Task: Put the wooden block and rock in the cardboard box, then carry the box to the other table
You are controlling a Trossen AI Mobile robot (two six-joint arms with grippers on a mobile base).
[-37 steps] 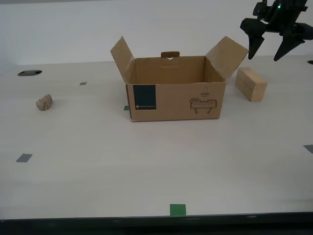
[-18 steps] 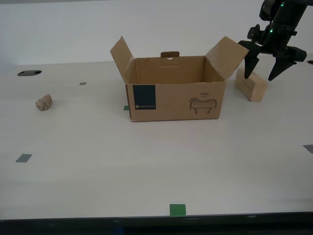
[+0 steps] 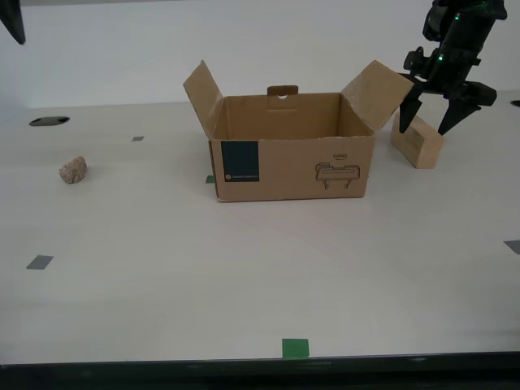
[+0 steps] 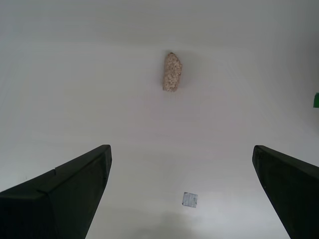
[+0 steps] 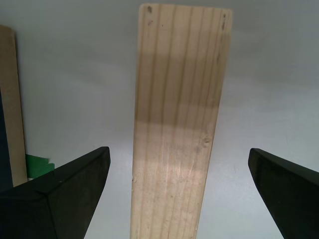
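Exterior view cuts off most of my second gripper (image 3: 11, 20): only a dark tip shows at the upper left corner of the frame, so its spread cannot be read there. Its own wrist view shows both fingers (image 4: 60, 194) set wide apart and holding nothing, hanging high over the surface (image 3: 162, 276) with the rock (image 4: 172, 72) small between and beyond them. A small grey tape square (image 4: 190, 199) lies closer to the camera.

My first gripper (image 3: 433, 120) sits at the upper right of the exterior frame, its fingers (image 3: 408, 116) spread and straddling the wooden block (image 3: 418, 140) without a visible touch. The box's right flap hides the block's far left corner. In the first wrist view the block runs lengthwise between the fingers with clear gaps on both sides; its lower end is cut off by the frame.

The cardboard box (image 3: 292, 166) stands open at the frame's centre, flaps up, teal label and line drawing facing the camera. The rock is well apart at the left. The block is pale, smooth, with straight grain and a small knot.
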